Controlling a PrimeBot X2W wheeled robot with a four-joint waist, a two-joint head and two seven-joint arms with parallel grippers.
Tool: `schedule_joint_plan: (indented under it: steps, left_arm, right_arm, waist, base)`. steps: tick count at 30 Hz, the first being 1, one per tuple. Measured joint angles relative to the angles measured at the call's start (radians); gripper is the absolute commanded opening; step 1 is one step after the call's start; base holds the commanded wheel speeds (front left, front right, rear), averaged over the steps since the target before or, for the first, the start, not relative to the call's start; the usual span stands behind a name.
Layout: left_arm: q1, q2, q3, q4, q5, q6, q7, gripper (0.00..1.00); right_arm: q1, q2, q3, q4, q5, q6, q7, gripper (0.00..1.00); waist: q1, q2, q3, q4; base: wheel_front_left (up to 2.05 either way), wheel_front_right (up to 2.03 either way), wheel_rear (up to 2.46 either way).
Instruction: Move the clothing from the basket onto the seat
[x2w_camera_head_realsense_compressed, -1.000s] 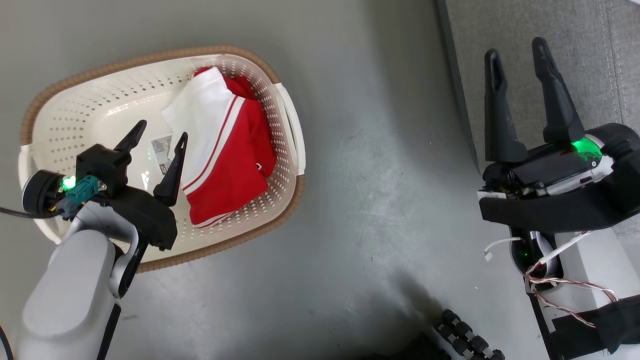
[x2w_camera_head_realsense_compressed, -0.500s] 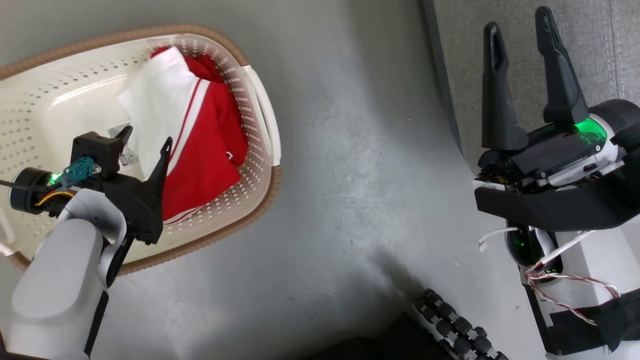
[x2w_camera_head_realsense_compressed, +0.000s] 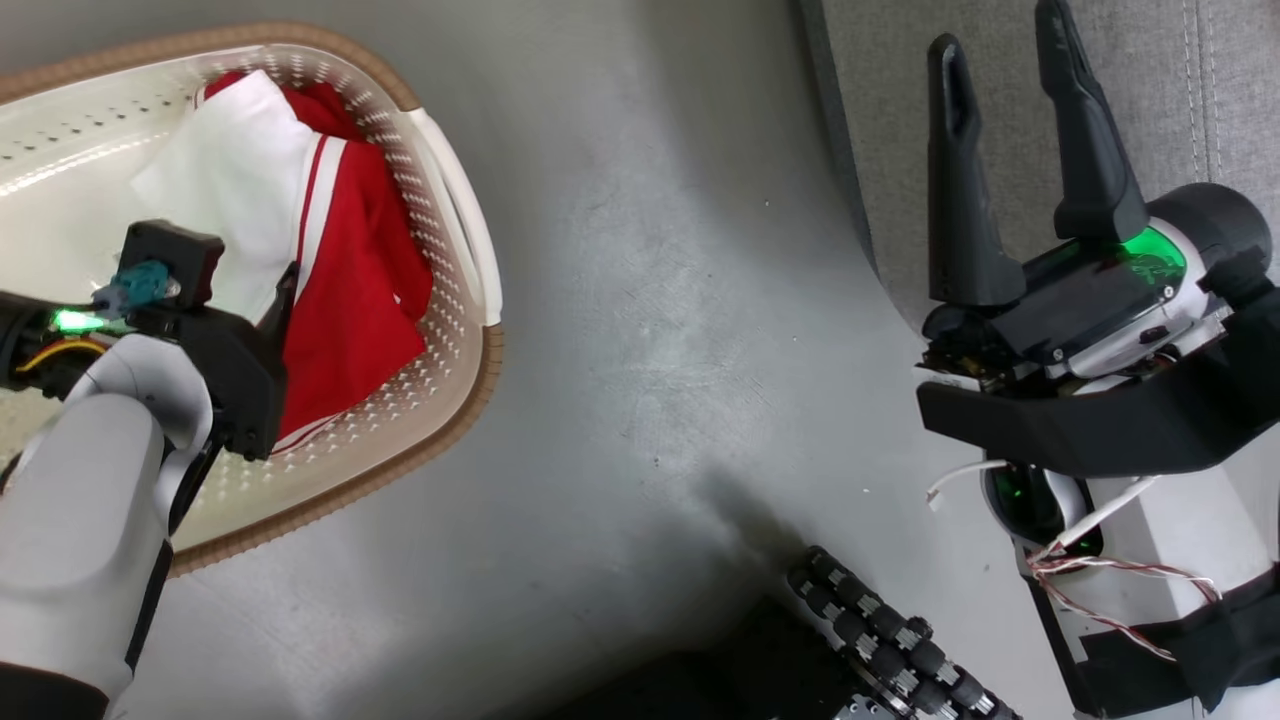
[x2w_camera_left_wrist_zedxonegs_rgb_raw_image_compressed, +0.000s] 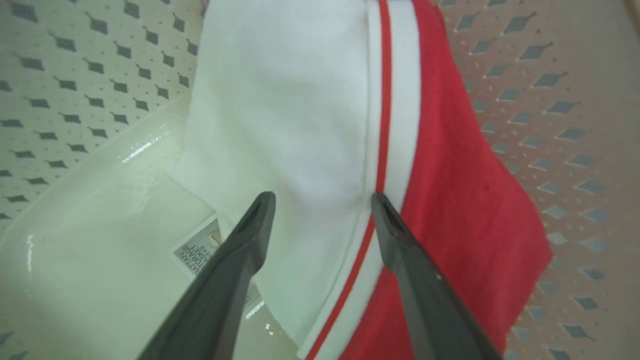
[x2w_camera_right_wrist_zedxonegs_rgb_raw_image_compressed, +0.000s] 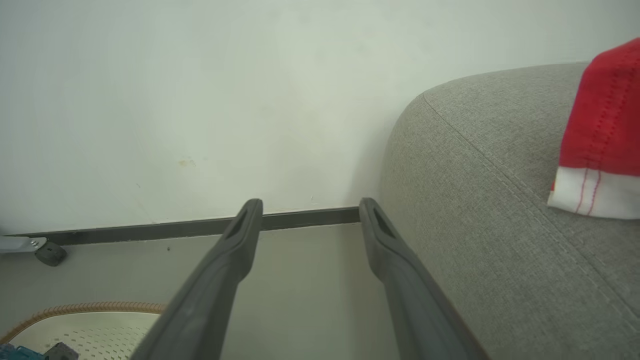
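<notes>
The clothing in the basket is red shorts (x2w_camera_head_realsense_compressed: 350, 290) with a white side panel (x2w_camera_left_wrist_zedxonegs_rgb_raw_image_compressed: 300, 115); they lie against the right wall of the cream basket (x2w_camera_head_realsense_compressed: 470, 390). My left gripper (x2w_camera_head_realsense_compressed: 245, 262) is lowered into the basket and open. In the left wrist view its tips (x2w_camera_left_wrist_zedxonegs_rgb_raw_image_compressed: 322, 197) straddle the white panel and the red stripe, close over the cloth. A second red garment with white trim (x2w_camera_right_wrist_zedxonegs_rgb_raw_image_compressed: 600, 130) lies on the grey seat (x2w_camera_right_wrist_zedxonegs_rgb_raw_image_compressed: 475, 200). My right gripper (x2w_camera_head_realsense_compressed: 998, 30) is open and empty, held over the seat's edge (x2w_camera_head_realsense_compressed: 880, 100).
Grey floor (x2w_camera_head_realsense_compressed: 650, 300) separates basket and seat. A black roller wheel (x2w_camera_head_realsense_compressed: 880, 640) of my base is at the bottom. In the right wrist view a white wall with a dark skirting strip (x2w_camera_right_wrist_zedxonegs_rgb_raw_image_compressed: 300, 217) and a small caster (x2w_camera_right_wrist_zedxonegs_rgb_raw_image_compressed: 50, 254) stand beyond the basket rim (x2w_camera_right_wrist_zedxonegs_rgb_raw_image_compressed: 85, 307).
The head camera has turned, so the whole scene has slid left. My left gripper has dipped deeper into the basket, closer to the shorts. Both grippers stay open.
</notes>
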Motion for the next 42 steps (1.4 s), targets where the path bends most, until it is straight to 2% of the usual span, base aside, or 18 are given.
schedule_joint_plan:
  steps: [5,20,22,23,30,42]
  left_arm:
    - [-0.032,0.024,-0.072,0.023,0.003,0.000,0.052,1.00]
    - [-0.091,0.025,-0.127,0.137,-0.012,0.000,0.165,1.00]
    - [-0.098,0.025,-0.135,0.135,-0.018,0.000,0.165,0.15]
    - [-0.099,0.025,-0.137,0.135,-0.022,0.000,0.165,0.00]
    - [-0.101,0.019,-0.158,0.140,-0.057,0.000,0.154,0.00]
    - [-0.097,0.008,-0.178,0.140,-0.122,0.000,0.067,0.00]
  right_arm:
    - [0.000,0.001,0.031,0.002,0.021,-0.009,0.000,1.00]
    - [0.001,0.001,0.038,0.006,0.033,-0.035,0.000,1.00]
    - [0.001,0.001,0.038,0.007,0.035,-0.039,0.000,1.00]
    - [0.001,0.001,0.038,0.008,0.035,-0.040,0.000,1.00]
    - [0.000,0.002,0.032,0.020,0.035,-0.043,0.000,1.00]
    - [0.000,0.002,0.004,0.043,0.033,-0.043,0.000,1.00]
  waist:
    - [0.0001,0.0000,0.017,-0.023]
    - [0.0000,0.0000,0.024,-0.054]
    - [0.0000,0.0000,0.024,-0.055]
    - [0.0000,0.0000,0.023,-0.054]
    - [0.0000,0.0001,0.011,-0.051]
    - [0.0000,0.0000,-0.052,-0.028]
  base:
    - [0.00,0.00,0.00]
    - [0.00,0.00,0.00]
    - [0.00,0.00,0.00]
    - [0.00,0.00,0.00]
    - [0.00,0.00,0.00]
    - [0.00,0.00,0.00]
